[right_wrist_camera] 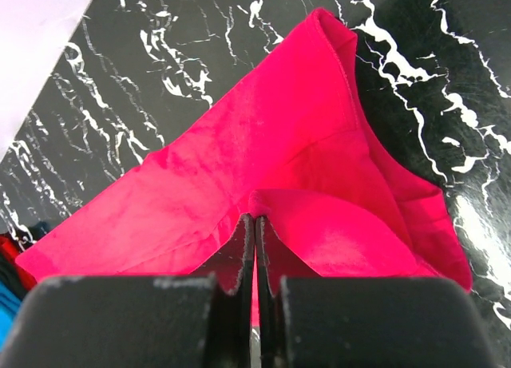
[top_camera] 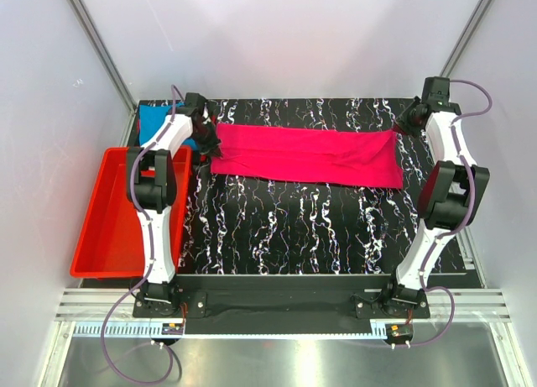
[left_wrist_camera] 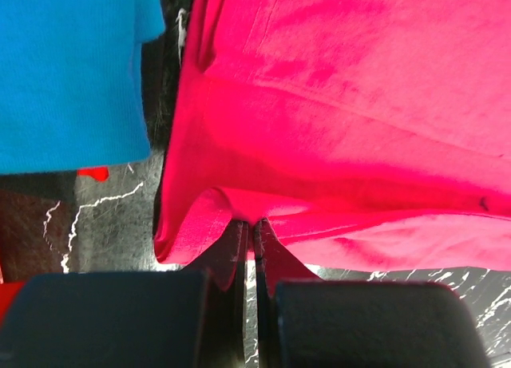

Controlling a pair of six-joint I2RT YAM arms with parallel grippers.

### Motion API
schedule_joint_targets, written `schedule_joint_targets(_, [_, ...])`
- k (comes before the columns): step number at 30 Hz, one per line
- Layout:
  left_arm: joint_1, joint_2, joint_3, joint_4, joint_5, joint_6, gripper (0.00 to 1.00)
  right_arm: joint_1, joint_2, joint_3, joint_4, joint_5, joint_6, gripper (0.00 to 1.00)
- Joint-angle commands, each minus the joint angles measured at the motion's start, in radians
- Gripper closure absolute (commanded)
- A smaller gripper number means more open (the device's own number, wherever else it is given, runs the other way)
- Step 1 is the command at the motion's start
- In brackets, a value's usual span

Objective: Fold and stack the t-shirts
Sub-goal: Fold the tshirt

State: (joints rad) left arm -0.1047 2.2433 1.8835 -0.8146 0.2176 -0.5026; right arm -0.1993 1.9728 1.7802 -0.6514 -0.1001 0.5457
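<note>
Pink cloth is pinched between the closed fingers of the left claw [left_wrist_camera: 250,224], which grips a bunched edge at the shirt's left end. The right claw [right_wrist_camera: 254,218] is likewise pressed together on a fold of cloth at the opposite end. Between the 2 claws the pink shirt [top_camera: 306,154] runs as a long, narrow band across the far part of the black marbled table [top_camera: 294,236]. It looks fairly flat from above, and its right end is doubled over and a little rumpled. Just beside the left claw, in the far left corner, lies the blue shirt [top_camera: 155,118], partly hidden by the left arm; whether it touches the pink one I cannot tell. A red tray [top_camera: 101,236] sits at the table's left edge, nearer than the blue shirt.

The step in hand looks like another fold of the pink band. To do it well, both claws should rise together at 1 pace, keeping the cloth lightly taut so it neither sags nor slips. They should lay edge on edge and let go only once the cloth rests. The left claw needs to stay clear of the blue shirt, or it may drag it along. Stacking is not yet done.

No brand, label or writing can be read anywhere.
</note>
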Motion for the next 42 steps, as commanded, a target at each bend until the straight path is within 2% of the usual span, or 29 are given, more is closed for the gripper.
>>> schedule_joint_targets(1, [0.022,-0.016,0.052,0.039,0.025,-0.014,1.00,-0.003,0.034,0.019,0.048,-0.029,0.022,1.00])
schedule_joint_targets(7, [0.045,0.030,0.152,-0.004,0.045,-0.022,1.00,-0.003,0.066,0.042,0.042,-0.003,-0.010,1.00])
schedule_joint_targets(13, [0.049,0.025,0.040,0.063,0.083,-0.027,1.00,-0.003,0.060,0.002,0.062,-0.006,-0.026,1.00])
schedule_joint_targets(21, [0.053,0.030,0.022,0.072,0.100,-0.030,0.99,-0.008,0.052,0.044,0.016,0.043,-0.044,1.00])
schedule_joint_targets(27, [0.057,0.038,0.008,0.086,0.112,-0.022,1.00,-0.008,0.058,0.016,0.084,-0.065,-0.012,1.00])
schedule_joint_targets(30, [0.059,0.026,-0.030,0.118,0.141,-0.050,1.00,-0.012,0.046,0.005,0.093,-0.067,0.014,1.00])
schedule_joint_targets(42, [0.062,0.010,-0.015,0.123,0.164,-0.077,1.00,-0.037,0.046,0.030,0.102,-0.066,0.039,1.00])
